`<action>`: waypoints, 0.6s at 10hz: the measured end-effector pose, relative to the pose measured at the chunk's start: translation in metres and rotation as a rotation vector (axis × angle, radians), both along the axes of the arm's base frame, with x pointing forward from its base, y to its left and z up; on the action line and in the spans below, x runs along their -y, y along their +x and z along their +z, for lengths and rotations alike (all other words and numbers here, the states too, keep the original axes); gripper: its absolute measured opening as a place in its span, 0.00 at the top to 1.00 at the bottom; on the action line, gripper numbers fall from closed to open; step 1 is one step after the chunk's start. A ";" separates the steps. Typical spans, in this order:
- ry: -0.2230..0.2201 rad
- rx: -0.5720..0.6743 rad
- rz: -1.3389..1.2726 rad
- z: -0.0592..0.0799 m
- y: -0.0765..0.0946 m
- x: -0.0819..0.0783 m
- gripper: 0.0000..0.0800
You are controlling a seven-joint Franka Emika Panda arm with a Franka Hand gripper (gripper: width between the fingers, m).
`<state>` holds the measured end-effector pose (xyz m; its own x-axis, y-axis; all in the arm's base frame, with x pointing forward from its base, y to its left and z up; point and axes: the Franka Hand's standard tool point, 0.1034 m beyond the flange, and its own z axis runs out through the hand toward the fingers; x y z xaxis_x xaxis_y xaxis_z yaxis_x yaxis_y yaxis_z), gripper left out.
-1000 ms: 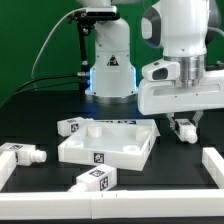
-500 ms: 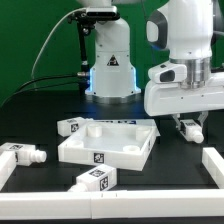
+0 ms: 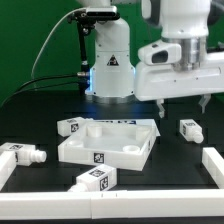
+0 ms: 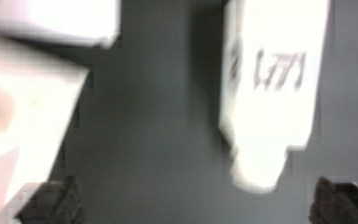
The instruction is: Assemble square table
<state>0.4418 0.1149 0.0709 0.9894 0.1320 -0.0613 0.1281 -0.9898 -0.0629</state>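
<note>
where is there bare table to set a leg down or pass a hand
Bare black tabletop lies between the white plastic square panel and the long white bar on the exterior view's right. Crowded: the view's left, with three stubby white tagged legs.

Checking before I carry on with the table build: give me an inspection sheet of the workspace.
Surface: black table, nothing spilled.
Job's things: square panel at centre, no leg fitted; rear leg, left leg, front leg, right leg, all lying loose.
Clutter: white border bar at the table's edge.
Grippers: gripper open, empty, above the right leg.
Cables: black cables behind, away from the parts.
Surroundings: arm base, lit blue.
</note>
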 end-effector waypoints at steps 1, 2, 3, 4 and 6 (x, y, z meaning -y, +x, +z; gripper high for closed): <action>0.010 0.003 0.002 0.010 0.027 0.008 0.19; 0.017 0.022 0.015 0.014 0.045 0.008 0.19; 0.020 0.031 0.033 0.015 0.049 0.004 0.19; 0.020 0.028 0.033 0.014 0.048 0.005 0.19; 0.020 0.027 0.032 0.014 0.048 0.005 0.19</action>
<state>0.4896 0.1099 0.0846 0.9859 0.1645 -0.0317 0.1617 -0.9837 -0.0783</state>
